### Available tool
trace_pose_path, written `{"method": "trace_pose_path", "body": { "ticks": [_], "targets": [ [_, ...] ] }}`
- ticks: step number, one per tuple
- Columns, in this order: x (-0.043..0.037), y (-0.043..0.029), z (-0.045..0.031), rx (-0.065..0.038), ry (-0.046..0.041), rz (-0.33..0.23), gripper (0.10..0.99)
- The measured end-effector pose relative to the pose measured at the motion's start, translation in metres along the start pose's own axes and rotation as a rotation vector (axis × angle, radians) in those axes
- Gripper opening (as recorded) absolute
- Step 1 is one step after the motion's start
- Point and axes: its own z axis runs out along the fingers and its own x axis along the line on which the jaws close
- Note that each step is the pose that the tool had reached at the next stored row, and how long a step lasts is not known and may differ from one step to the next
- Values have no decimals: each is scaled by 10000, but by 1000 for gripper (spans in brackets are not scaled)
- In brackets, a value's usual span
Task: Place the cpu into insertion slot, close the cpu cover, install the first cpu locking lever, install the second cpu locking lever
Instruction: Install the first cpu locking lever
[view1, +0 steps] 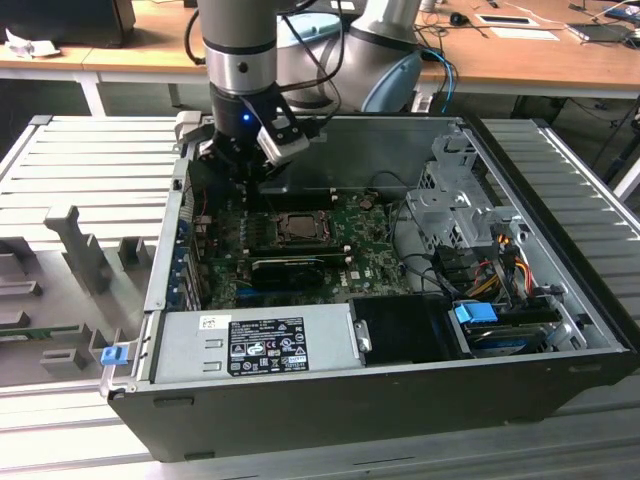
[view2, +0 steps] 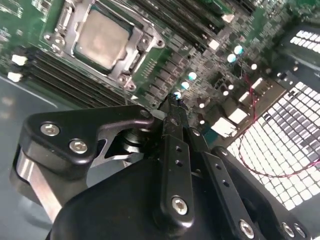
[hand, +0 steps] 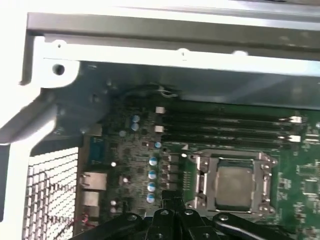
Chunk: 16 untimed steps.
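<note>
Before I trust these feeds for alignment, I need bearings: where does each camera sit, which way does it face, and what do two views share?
Exterior view: off the arm, raised, looking down into the open computer case; the arm shows at its far side.
Second wrist view: on the wrist, looking past the gripper onto the green board and cpu.
First wrist view: on the wrist, looking past the gripper toward the case wall.
Shared: both wrist views hold the cpu and the gripper.
</note>
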Motion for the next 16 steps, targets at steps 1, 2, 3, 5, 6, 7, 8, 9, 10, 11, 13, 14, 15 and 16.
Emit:
{"method": "trace_pose_path", "body": {
  "ticks": [1,2,3,5,6,7,8,9,10,11,13,14,15,16],
  "targets": [
    [18,11,8,-4,0,1,106],
    [26,26,14,-12,0,1,106],
    [29,97,32,-20,-1,0,106],
    [24,179,54,-22,-1,0,106],
    [22,204,63,-23,-2,0,106],
    [21,224,69,-22,-1,0,106],
    [20,249,77,-21,0,1,106],
    [19,261,81,-22,-2,1,106],
    [18,271,83,-22,-1,0,106],
    [16,304,88,-22,-1,0,106],
    [2,352,100,-21,-1,0,106],
    [-48,378,106,-23,-1,1,106],
    [-98,380,109,-22,-1,3,106],
    [-147,379,113,-22,-2,4,106]
  ]
}}
